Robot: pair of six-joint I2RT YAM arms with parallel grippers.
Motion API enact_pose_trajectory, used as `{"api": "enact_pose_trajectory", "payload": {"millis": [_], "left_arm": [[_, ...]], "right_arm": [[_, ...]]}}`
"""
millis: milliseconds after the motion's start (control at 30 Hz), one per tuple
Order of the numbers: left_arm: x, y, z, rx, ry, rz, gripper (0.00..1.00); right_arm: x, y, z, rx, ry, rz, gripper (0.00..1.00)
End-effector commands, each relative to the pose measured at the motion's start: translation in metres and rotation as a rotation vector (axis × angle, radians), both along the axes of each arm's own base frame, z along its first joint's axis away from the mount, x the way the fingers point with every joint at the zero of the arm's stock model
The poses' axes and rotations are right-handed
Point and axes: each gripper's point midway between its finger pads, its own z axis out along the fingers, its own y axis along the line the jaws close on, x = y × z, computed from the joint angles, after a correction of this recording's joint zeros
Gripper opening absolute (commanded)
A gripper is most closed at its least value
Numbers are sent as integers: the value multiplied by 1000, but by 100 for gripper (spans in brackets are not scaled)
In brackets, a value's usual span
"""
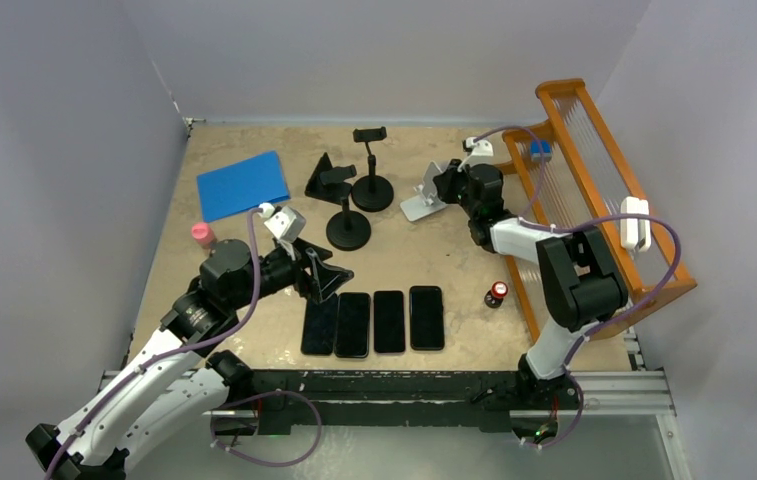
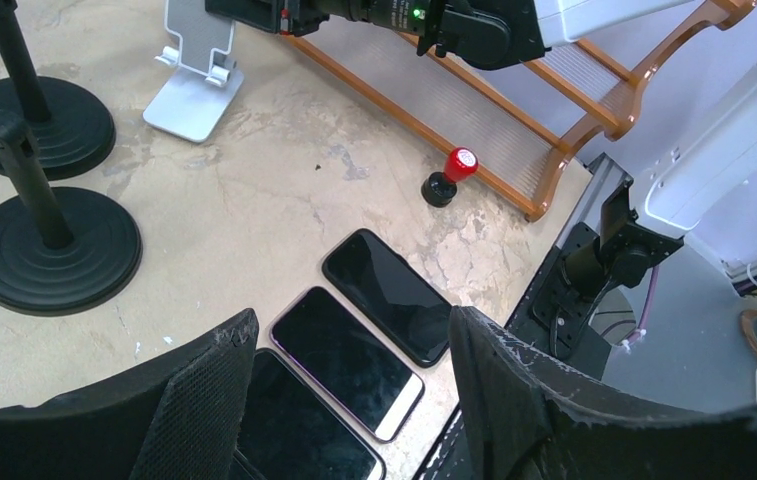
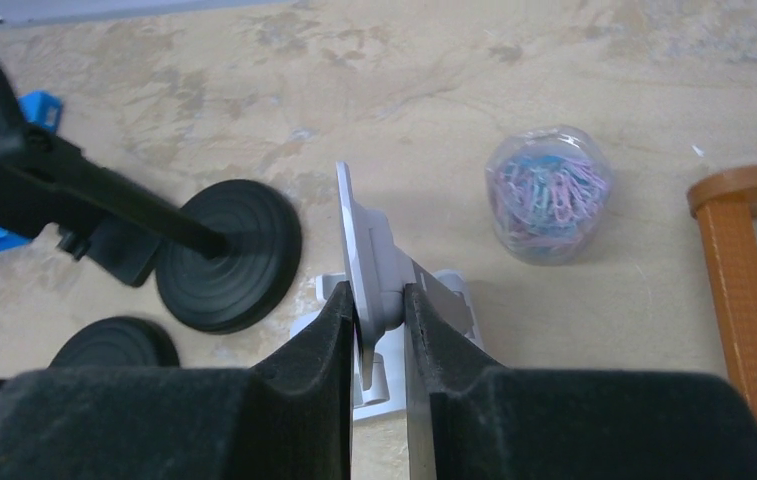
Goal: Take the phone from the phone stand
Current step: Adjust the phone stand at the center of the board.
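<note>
Several dark phones [image 1: 389, 321] lie flat in a row near the table's front edge; three show in the left wrist view [image 2: 344, 360]. My left gripper [image 1: 329, 280] hangs open and empty high above the row's left end [image 2: 352, 320]. The silver phone stand [image 1: 419, 205] stands at the back right with no phone on it. My right gripper [image 1: 442, 185] is shut on the stand's upright plate and hinge [image 3: 369, 260], one finger on each side [image 3: 379, 300]. The stand also shows in the left wrist view [image 2: 194, 70].
Two black round-base stands [image 1: 372, 190] [image 1: 348, 228] and a black wedge stand [image 1: 329, 180] sit mid-back. A blue sheet [image 1: 242, 185] and a pink bottle [image 1: 202, 235] lie left. A red-capped stamp [image 1: 496, 293], an orange rack [image 1: 594, 200] and a paper-clip jar [image 3: 549, 195] are right.
</note>
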Motion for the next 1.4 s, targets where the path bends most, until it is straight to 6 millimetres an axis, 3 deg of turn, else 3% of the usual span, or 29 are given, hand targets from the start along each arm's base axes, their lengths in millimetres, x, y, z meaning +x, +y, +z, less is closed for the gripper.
{"api": "enact_pose_trajectory", "payload": {"millis": [0, 233, 433, 600, 1067, 1233, 1367], "left_arm": [[-3, -4, 15, -31, -61, -32, 67], [-6, -4, 18, -42, -68, -44, 67], [-10, -6, 20, -52, -74, -66, 67], [-12, -5, 23, -61, -86, -73, 67], [-13, -5, 24, -63, -97, -74, 67], [-13, -5, 23, -60, -96, -78, 67], [-13, -6, 23, -61, -102, -82, 67]], "right_arm": [[-2, 21, 62, 9, -197, 142, 0], [-21, 50, 65, -34, -212, 380, 0], [-42, 74, 55, -55, -186, 607, 0], [-34, 75, 49, -111, -211, 631, 0], [-15, 76, 0, -173, -69, 656, 0], [-14, 74, -11, -165, -29, 647, 28], [-13, 72, -10, -166, -31, 633, 40]]}}
